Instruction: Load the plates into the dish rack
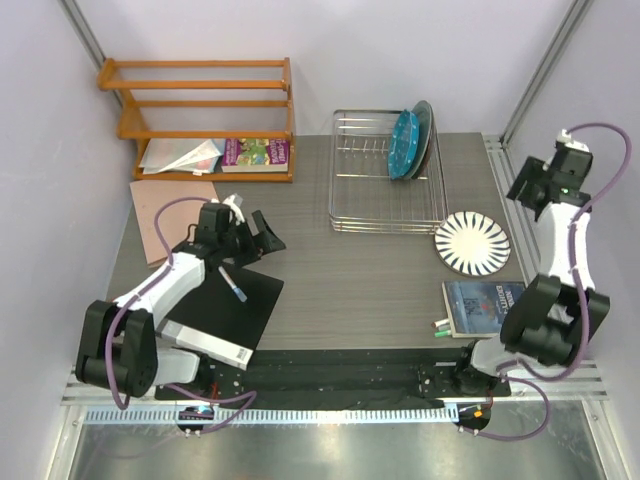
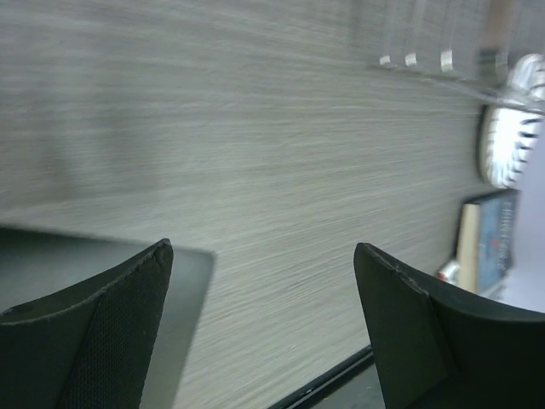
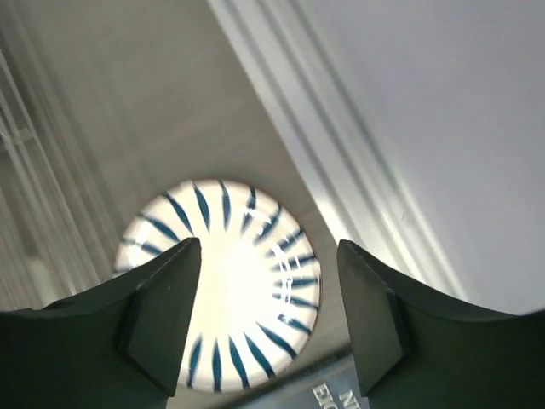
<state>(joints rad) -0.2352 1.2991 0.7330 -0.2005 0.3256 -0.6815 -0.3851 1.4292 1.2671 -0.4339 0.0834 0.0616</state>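
Over striped plate, right end effector

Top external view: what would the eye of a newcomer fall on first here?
The round white plate with dark radial stripes stands out, lying flat on the grey table right of the silver wire dish rack. In the rack's far right corner, a bright blue dotted plate stands on edge with other plates behind it. At the far left sits an orange wooden shelf.
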